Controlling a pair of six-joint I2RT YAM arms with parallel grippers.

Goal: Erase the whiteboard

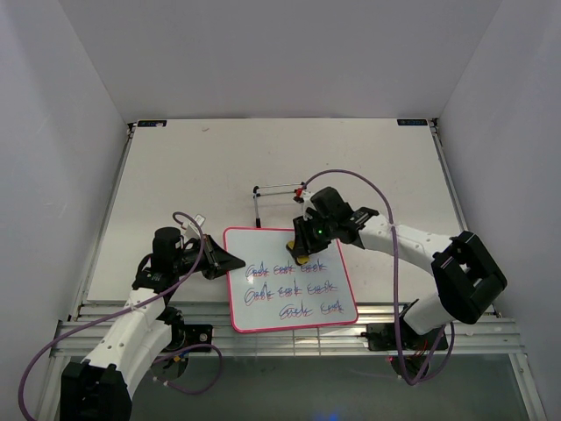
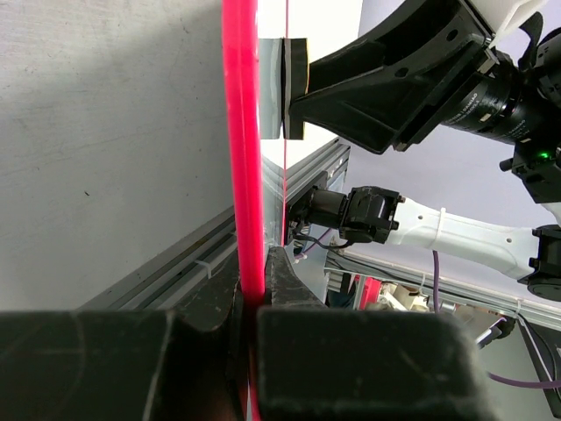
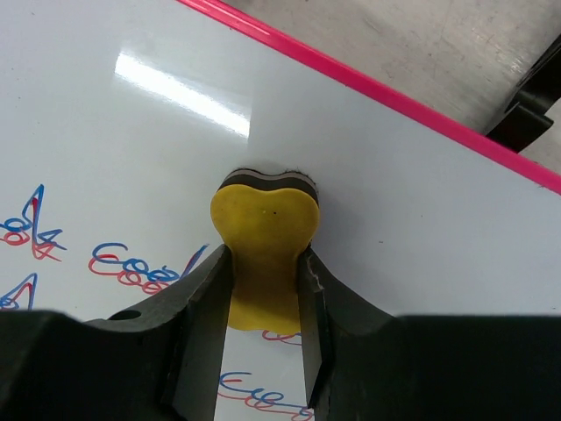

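The whiteboard (image 1: 289,279) with a pink-red frame is held tilted near the table's front edge, with rows of blue-red scribbles across its middle and lower part. My left gripper (image 1: 230,261) is shut on its left frame edge (image 2: 244,175). My right gripper (image 1: 303,247) is shut on the yellow eraser (image 3: 263,241) and presses its dark underside on the board's upper part, just above the first scribble row. The board surface (image 3: 421,210) around and above the eraser is white. The eraser also shows edge-on in the left wrist view (image 2: 289,88).
A silver wire stand (image 1: 279,197) with black corners stands just behind the board. The metal rail (image 1: 289,338) of the table's front edge runs right below the board. White walls enclose the table on three sides.
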